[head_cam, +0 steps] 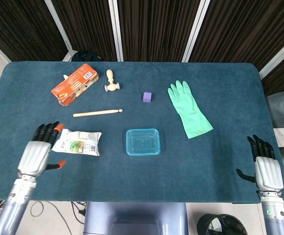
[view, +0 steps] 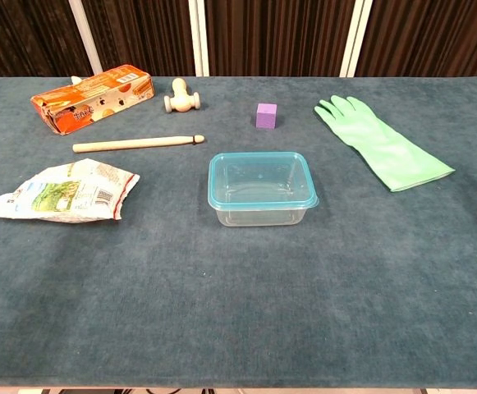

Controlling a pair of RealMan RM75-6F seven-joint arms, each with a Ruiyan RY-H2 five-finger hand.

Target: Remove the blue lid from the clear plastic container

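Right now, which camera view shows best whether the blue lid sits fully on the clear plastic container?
The chest view: it looks from the side, so the blue lid shows as a rim seated on the clear plastic container, whose walls show below. The head view looks straight down and shows only the lid's blue rectangle, hiding the walls.

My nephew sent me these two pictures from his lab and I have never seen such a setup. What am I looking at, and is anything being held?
It is a two-armed robot at a table, steered by a person. One picture looks down from its head, the other looks forward from its chest. In the head view its left hand hovers beside a crumpled snack bag, and its right hand waits at the table's edge. Both are open; nothing is held. In the middle sits a clear container with its blue lid on. Around it lie an orange carton, a wooden stick, a small wooden toy, a purple cube and a green glove.
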